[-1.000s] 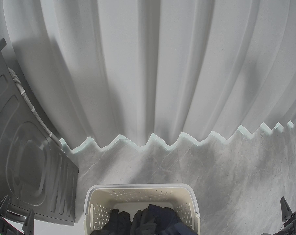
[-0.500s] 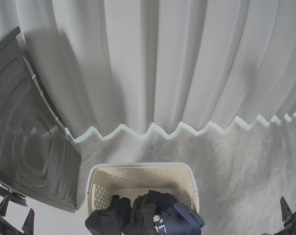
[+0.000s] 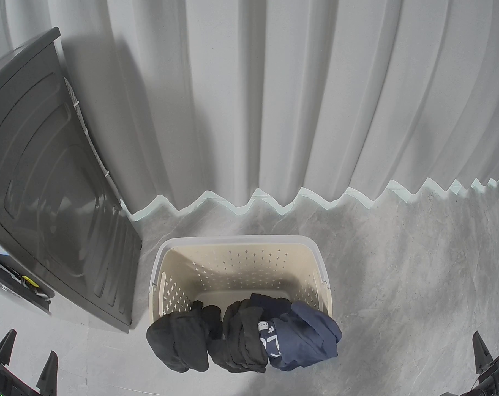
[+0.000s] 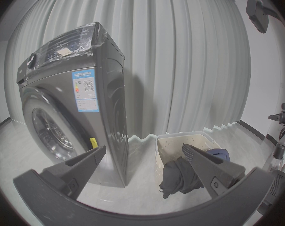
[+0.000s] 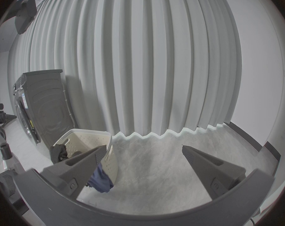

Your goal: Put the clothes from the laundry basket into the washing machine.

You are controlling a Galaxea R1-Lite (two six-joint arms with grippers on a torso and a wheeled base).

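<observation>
Pickup not yet begun, jaws empty

Dark clothes [image 3: 241, 334] spill over the near rim of the laundry basket [image 3: 233, 268], ahead of and between the jaws. Left jaws and right jaws gape wide, holding nothing. The washing machine [image 3: 51, 193] stands beyond the left jaws. Best to descend on the overhanging bundle and pinch deep.

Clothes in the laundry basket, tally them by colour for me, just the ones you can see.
Black garments: 2
Navy blue garment: 1
Total: 3 visible; more may lie hidden underneath.
</observation>
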